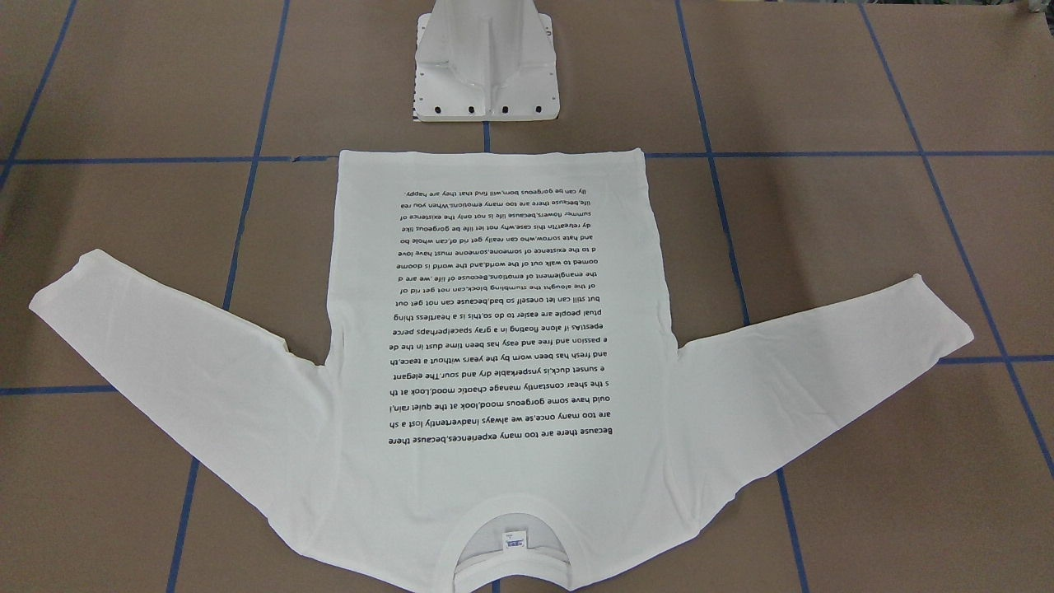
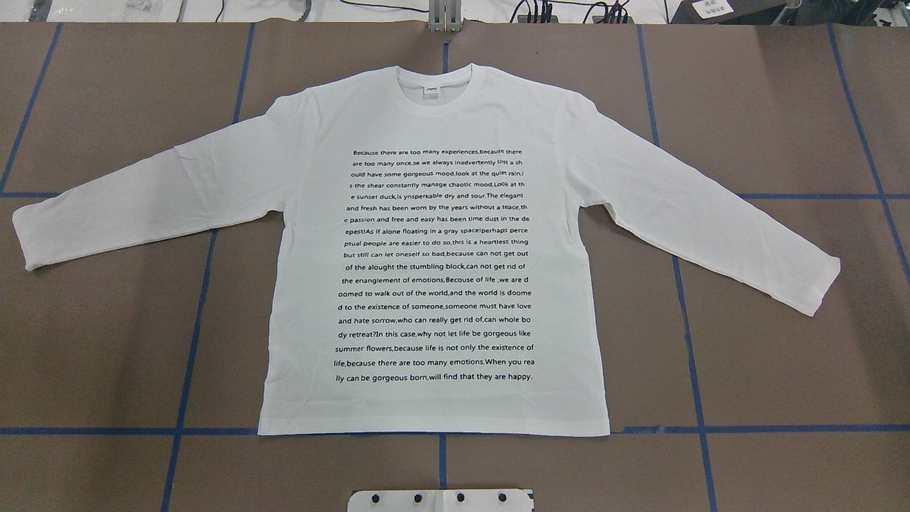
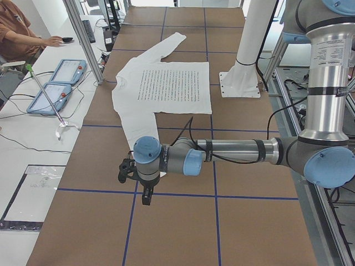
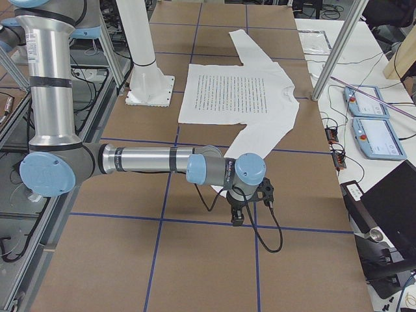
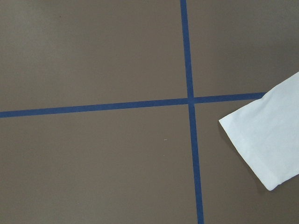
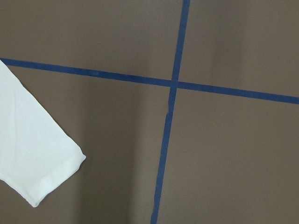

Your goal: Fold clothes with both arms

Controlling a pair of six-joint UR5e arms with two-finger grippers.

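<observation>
Surveying the worktop (image 2: 782,370), found the shirt (image 2: 434,270) spread flat and print-up at its centre, no fold made yet. Noted the hem (image 2: 434,431) lying straight along a blue tape line (image 2: 782,429) on the robot's side, just short of the white pedestal base (image 1: 487,82) and not touching it. Saw the collar (image 2: 435,80) and neck label (image 2: 431,90) at the far side, near the worktop's far edge. Logged both sleeves splayed outward and angled back toward the robot: left cuff (image 2: 25,242) close to the overhead view's border, right cuff (image 2: 825,288) a little nearer the robot. Found the side edges of the body straight, with slight rumpling at the armpits only. Recorded broad bare brown surface outside each sleeve and in the wedges between sleeve and body.

Spotted the left arm (image 3: 233,151) stretched low across the worktop, with the left gripper (image 3: 146,199) pointing down over bare surface just beyond the left cuff. Found the right arm (image 4: 149,159) posed the same way, with the right gripper (image 4: 238,220) pointing down just beyond the right cuff. Could not tell how wide either gripper stood, each showing only in a side view. Caught the left cuff (image 5: 268,140) at the edge of the left wrist view and the right cuff (image 6: 37,163) at the edge of the right wrist view, each beside a tape crossing (image 5: 190,99).
</observation>
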